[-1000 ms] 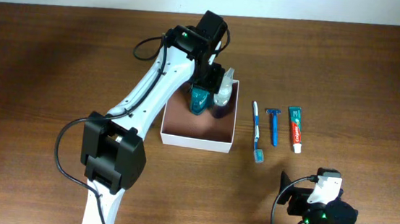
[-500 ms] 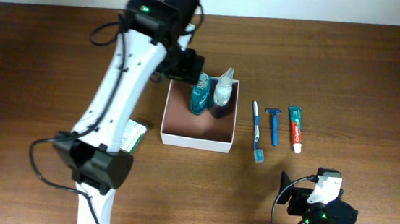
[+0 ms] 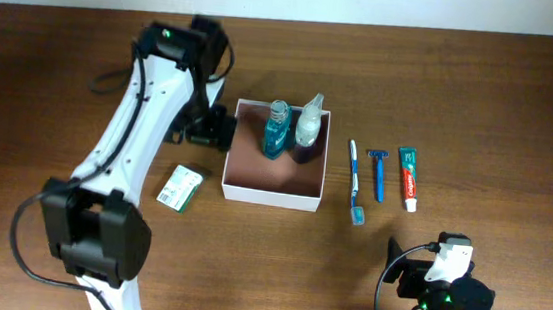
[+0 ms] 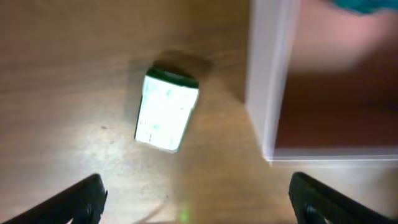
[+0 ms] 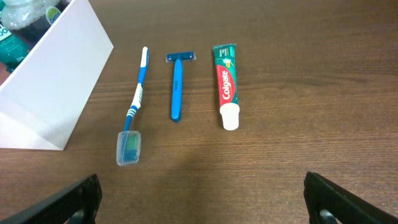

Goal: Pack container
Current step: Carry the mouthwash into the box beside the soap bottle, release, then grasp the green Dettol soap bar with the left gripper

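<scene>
Two bottles stand upright at the far side of the container (image 3: 271, 196): a teal bottle (image 3: 277, 131) and, just beside it on the rt, a clear spray bottle (image 3: 308, 125). The container sits mid-table (image 3: 521, 116), white walls outside, reddish-brown inside.

The left gripper (image 3: 212, 129) hangs just off the container's left wall, about midway along it. Its wrist cam shows the fingers (image 4: 78, 198) spread wide w/ nothing between them. Below them lie a green-white packet (image 4: 166, 112) flat on the wood and the container's near-left corner (image 4: 264, 81).

On the rt of the container, 3 items lie side by side, apart from each other: toothbrush (image 3: 355, 181), blue razor (image 3: 378, 173), toothpaste tube (image 3: 409, 178). The toothbrush is nearest the box but not touching it.

The right gripper (image 5: 205, 202) sits low at the near edge of the table, well back from those items, also spread wide and holding nothing.
</scene>
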`<action>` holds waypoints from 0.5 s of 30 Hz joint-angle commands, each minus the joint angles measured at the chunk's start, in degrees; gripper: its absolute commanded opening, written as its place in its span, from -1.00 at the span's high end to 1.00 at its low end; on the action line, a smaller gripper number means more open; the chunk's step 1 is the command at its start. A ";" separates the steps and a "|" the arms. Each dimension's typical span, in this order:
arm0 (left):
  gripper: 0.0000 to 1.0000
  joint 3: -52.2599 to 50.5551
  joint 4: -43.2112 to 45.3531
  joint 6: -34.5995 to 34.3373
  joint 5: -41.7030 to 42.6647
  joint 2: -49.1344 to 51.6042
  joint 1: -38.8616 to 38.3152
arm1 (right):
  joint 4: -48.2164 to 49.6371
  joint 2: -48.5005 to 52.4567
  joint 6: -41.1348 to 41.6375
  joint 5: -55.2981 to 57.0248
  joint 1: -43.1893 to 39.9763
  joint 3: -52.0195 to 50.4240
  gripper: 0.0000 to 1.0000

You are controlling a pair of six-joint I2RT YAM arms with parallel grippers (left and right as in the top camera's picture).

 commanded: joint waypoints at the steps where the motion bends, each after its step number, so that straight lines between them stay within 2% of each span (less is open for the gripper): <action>1: -0.92 -9.16 6.05 1.44 -0.37 -0.26 2.03 | 0.07 -0.39 0.44 0.07 -0.37 -0.35 -0.98; 7: -0.92 -21.46 16.44 7.93 -1.11 -0.26 4.17 | 0.07 -0.39 0.44 0.07 -0.37 -0.35 -0.98; 15: -0.89 -29.49 27.39 11.93 -1.07 -0.24 5.07 | 0.07 -0.39 0.44 0.07 -0.37 -0.35 -0.98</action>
